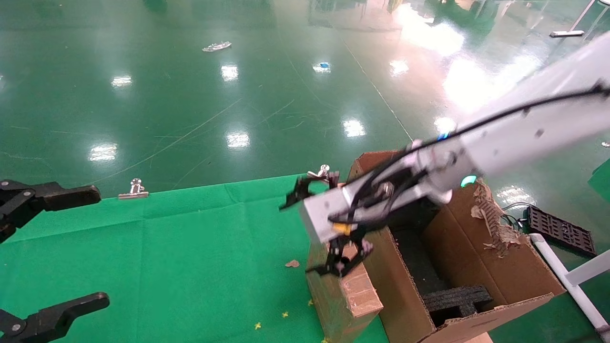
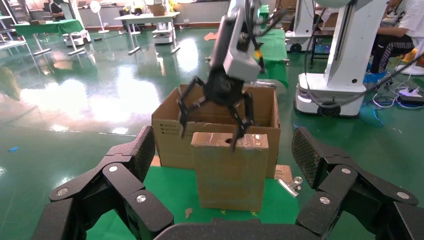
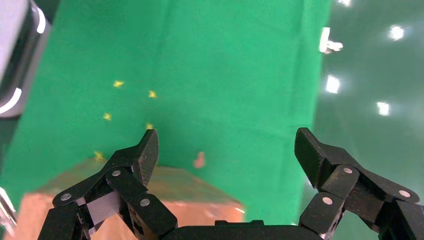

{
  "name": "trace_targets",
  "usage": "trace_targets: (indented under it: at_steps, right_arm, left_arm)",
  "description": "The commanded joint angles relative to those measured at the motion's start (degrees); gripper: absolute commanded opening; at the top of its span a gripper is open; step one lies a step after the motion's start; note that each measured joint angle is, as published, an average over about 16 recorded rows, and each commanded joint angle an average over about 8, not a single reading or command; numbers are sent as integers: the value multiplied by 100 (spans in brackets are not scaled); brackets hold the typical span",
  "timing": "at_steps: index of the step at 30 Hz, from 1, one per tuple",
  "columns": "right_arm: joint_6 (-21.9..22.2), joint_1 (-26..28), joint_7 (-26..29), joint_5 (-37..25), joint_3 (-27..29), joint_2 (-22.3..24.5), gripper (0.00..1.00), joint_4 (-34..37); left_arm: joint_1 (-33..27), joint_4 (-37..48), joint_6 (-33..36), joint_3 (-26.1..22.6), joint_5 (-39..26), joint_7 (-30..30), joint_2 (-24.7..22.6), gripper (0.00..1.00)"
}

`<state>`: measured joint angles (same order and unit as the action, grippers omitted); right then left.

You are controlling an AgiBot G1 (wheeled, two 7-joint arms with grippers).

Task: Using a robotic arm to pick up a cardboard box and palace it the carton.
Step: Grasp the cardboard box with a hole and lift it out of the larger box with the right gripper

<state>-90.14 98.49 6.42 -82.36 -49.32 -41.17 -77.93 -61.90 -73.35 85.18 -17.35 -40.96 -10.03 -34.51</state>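
A: Hovering over the cardboard box (image 1: 343, 295), the right tool (image 1: 329, 228) on the robotic arm (image 1: 505, 138) has its jaws spread wide and nothing held between them. One finger tip looks to be at the box's top edge, but I see no clamp on it.

B: Where does the box sit?

A: On the green table (image 1: 190, 257), standing on end, just beside the outer wall of the carton (image 1: 457, 286). It is outside the carton, not in it. The left wrist view shows the box (image 2: 230, 170) in front of the carton (image 2: 167, 135), with the right tool (image 2: 215, 107) straddling its top.

B: Why come at it from above?

A: My reading is that the top is the free way in. The carton wall is very close on one side, so a sideways approach from there would be blocked. The spread fingers (image 3: 135, 160) would then pass down either side of the box (image 3: 150, 205).

B: Which way does its long axis run?

A: Vertical. The taped end faces up, and a small round hole sits in it. A grip high up would let it hang lengthwise, which I judge makes it easier to lower into the carton's open interior, past the black foam insert (image 1: 455, 300).

B: And the left tool (image 1: 43, 257)?

A: Parked at the table's left edge, fingers apart, holding nothing.
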Motion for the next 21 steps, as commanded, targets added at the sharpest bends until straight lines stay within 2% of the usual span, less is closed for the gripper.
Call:
trace_targets:
  at_steps: [1,9,16,21]
  right_arm:
    - [-15,357,96,11,-137,-5,100,-1]
    - [-56,1194,-186,129,-1180,178,100,-5]
    - [-42,1505,-600,796,-2116,383,100,3]
    - [15,1768,-788,988,-2614,377,100,4]
  left_arm:
    - [0,0,0,-1,0,0,0,100]
    - [-1,0,-1,-3,2,1,1,100]
    - [-1,0,-2,-5,3,2,2,100]
    - [-1,0,-2,-6,4,3,2,100]
